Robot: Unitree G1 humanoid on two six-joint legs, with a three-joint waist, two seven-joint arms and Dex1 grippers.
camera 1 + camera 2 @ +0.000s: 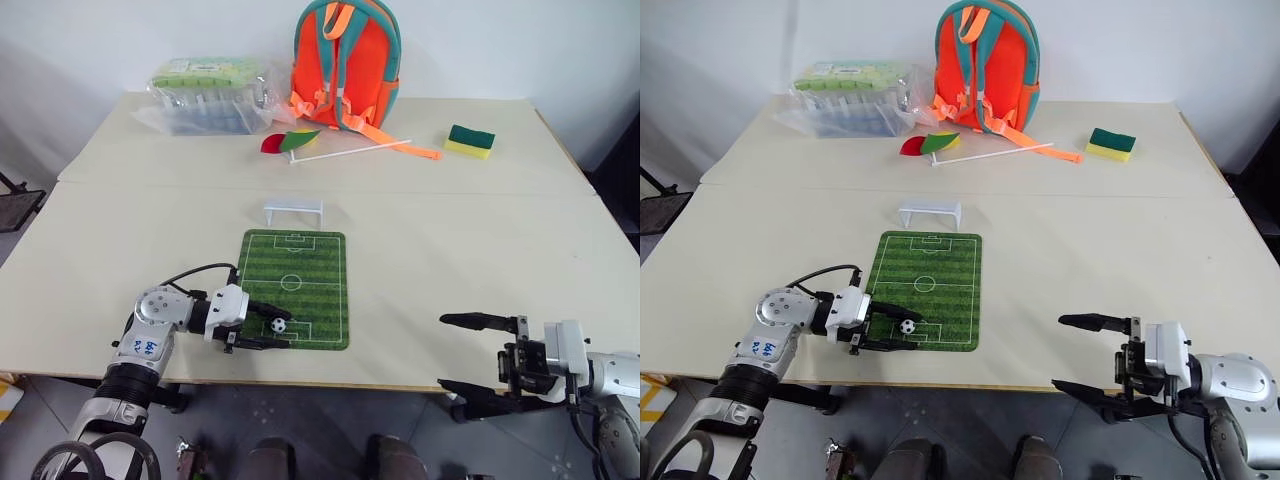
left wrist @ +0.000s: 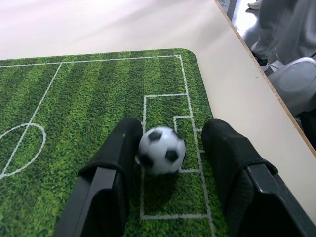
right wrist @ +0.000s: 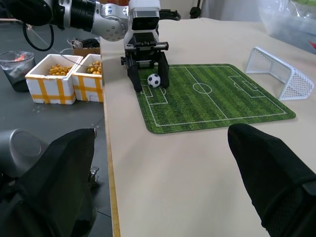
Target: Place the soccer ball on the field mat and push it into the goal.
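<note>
Beige table (image 1: 450, 250): soccer ball (image 1: 278, 325) on field mat (image 1: 300, 260) between spread left pincer (image 1: 275, 327); right pincer (image 1: 462, 352) spread.

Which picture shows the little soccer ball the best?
The left wrist view. There the small white ball with black patches looks big and sits between the left gripper's open black fingers, on the green striped field mat. In the head views and the right wrist view it is only a tiny dot.

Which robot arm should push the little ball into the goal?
Probably the left. Its tool already has the soccer ball between its open fingers on the field mat. The right tool hangs off the table edge, far from the goal.
</note>
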